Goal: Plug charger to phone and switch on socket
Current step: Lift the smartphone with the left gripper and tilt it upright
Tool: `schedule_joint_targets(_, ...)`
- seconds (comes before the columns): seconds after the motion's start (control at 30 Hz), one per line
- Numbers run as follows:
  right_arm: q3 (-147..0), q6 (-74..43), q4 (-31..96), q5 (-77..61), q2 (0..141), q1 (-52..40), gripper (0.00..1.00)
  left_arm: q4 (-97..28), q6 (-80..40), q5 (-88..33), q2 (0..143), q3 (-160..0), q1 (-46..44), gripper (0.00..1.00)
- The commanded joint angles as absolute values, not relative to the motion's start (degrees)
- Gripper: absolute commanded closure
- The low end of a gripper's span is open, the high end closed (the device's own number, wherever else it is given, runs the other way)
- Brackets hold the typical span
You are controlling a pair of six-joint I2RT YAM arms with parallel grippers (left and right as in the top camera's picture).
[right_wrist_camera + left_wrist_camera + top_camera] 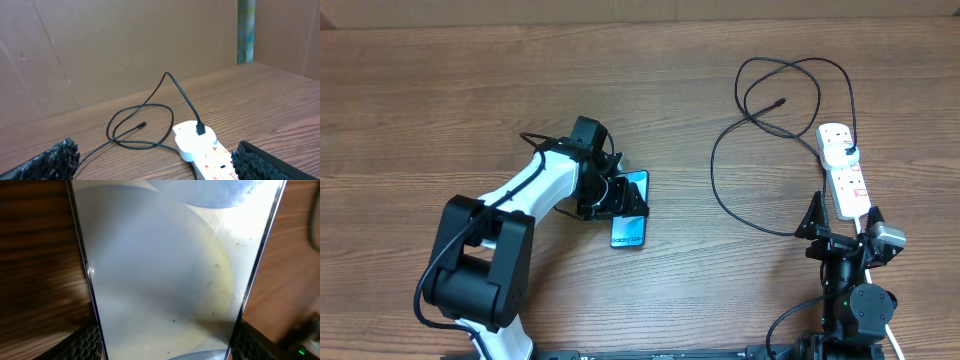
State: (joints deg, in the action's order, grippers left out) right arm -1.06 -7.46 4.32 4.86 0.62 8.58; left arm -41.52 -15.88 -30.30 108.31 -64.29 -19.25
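The phone (pixel 631 222) is held just above the wooden table with its light blue screen up, and it fills the left wrist view (pixel 165 265). My left gripper (pixel 618 206) has a finger against each long edge of the phone, also shown in the left wrist view (pixel 162 347). The white socket strip (pixel 847 175) lies at the right. The black charger cable (pixel 720 190) loops beside it, with its free tip (pixel 781 102) on the table and its other end plugged into a white adapter (pixel 192 140) on the strip. My right gripper (pixel 842 226) is open at the strip's near end (pixel 212 162).
A brown cardboard wall (pixel 120 45) stands behind the table. The strip's white cord (pixel 892 335) runs past the right arm's base. Bare wood lies between the phone and the cable loops.
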Motion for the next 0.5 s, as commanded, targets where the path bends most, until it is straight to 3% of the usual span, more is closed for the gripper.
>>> schedule_joint_targets(0.0, -0.4, -7.2, 4.1, 5.0, 0.2, 8.4, 0.00, -40.0, -14.1, -39.0, 110.3, -63.9, -19.5, 0.60)
schedule_joint_targets(0.47, -0.4, -7.2, 4.1, 5.0, 0.2, 8.4, 0.00, -32.4, -14.1, -55.0, 110.3, -63.9, -19.5, 0.61)
